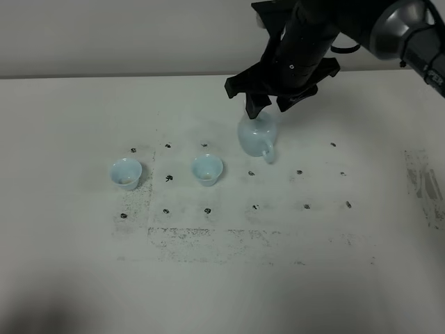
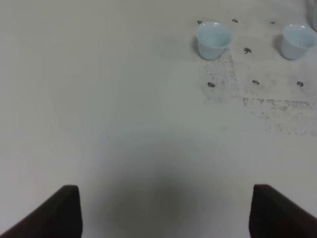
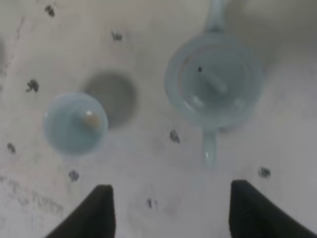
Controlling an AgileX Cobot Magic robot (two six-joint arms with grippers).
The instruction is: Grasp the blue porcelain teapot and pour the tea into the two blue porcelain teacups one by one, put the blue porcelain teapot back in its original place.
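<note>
Blue porcelain teapot (image 1: 256, 134) stands upright on the table (image 1: 69, 243), lid on, directly beneath the right gripper (image 1: 270, 106) and not held by it. The right gripper's jaws stand about half open with nothing between them; in the right wrist view both dark fingertips (image 3: 86, 213) frame bare table short of the pot, and the pot's body lies clear beyond them. In the exterior view the fingertips overlap the pot's top, so contact there cannot be confirmed. A short projection extends from the pot toward the front of the table; it is the handle. The left gripper (image 2: 166, 213) is likewise partly open, holding nothing, over bare table well away from the crockery, and it is out of the exterior view. The right-hand teacup (image 1: 207, 169) stands upright near the pot, to its left and slightly forward, apart from it; a small pale-brown patch shows inside it. The left-hand teacup (image 1: 126, 172) stands upright further left, well apart from its twin and roughly level with it. Small dark marks (image 1: 167, 178) dot the table in rows around all three vessels, and a band of fine dark speckling (image 1: 208, 236) runs in front of them.
</note>
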